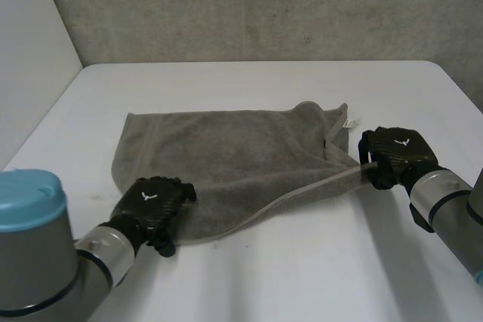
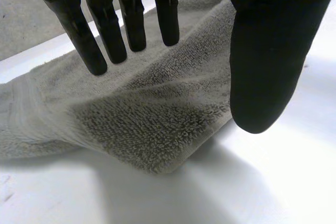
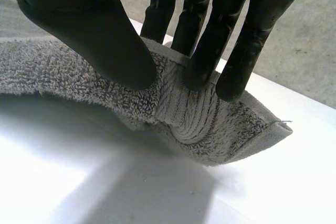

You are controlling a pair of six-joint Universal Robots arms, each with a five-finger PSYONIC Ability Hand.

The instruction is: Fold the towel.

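The right robot hand pinches a towel corner; the left robot hand is open, fingers straight, over another corner.

The towel is plain grey-brown, ribbed along its band; left hand and right hand are black.

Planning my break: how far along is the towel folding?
No fold is made yet: the towel lies mostly spread, its right side rumpled. In hand: the right hand pinches the near right corner, and the left hand sits open over the near left corner. Still to do: close that hand, carry both corners across, flatten.
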